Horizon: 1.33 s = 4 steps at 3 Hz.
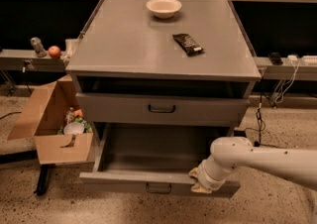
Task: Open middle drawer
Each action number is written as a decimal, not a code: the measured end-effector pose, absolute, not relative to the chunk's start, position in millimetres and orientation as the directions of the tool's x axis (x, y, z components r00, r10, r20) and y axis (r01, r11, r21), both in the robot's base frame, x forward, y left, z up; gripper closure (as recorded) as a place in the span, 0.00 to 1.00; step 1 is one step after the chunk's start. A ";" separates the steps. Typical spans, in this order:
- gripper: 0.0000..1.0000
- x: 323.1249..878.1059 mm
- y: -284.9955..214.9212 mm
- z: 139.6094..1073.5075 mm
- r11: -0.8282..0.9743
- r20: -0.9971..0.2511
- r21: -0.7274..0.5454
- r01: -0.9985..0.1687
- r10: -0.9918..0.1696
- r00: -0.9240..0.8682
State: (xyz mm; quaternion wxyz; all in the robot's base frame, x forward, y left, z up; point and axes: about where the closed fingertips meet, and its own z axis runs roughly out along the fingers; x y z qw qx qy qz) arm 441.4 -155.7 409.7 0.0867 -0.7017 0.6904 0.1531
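Observation:
The middle drawer [124, 182] is a wide, shallow grey drawer, pulled well out of the cabinet, and its inside looks empty. Its small dark loop handle [158, 187] sits at the centre of the front panel. My gripper [200, 182] is on the end of the white arm that comes in from the right. It rests at the top edge of this front panel, to the right of the handle. Above it, a like drawer [161, 109] with its own loop handle stands nearly shut. Any drawer below the open one is hidden.
On the cabinet top [124, 44] are a white bowl [164, 6] and a dark snack packet [187, 43]. An open cardboard box [54, 134] with items stands on the floor to the left. An apple [54, 51] lies on the left shelf. Cables hang at the right.

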 end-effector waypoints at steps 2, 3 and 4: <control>1.00 428.2 -151.4 409.1 -0.059 -0.350 0.106 -0.993 -0.936 0.018; 0.81 422.1 -150.6 408.3 -0.067 -0.358 0.115 -0.991 -0.933 0.022; 0.58 422.1 -150.6 408.3 -0.067 -0.358 0.115 -0.991 -0.933 0.022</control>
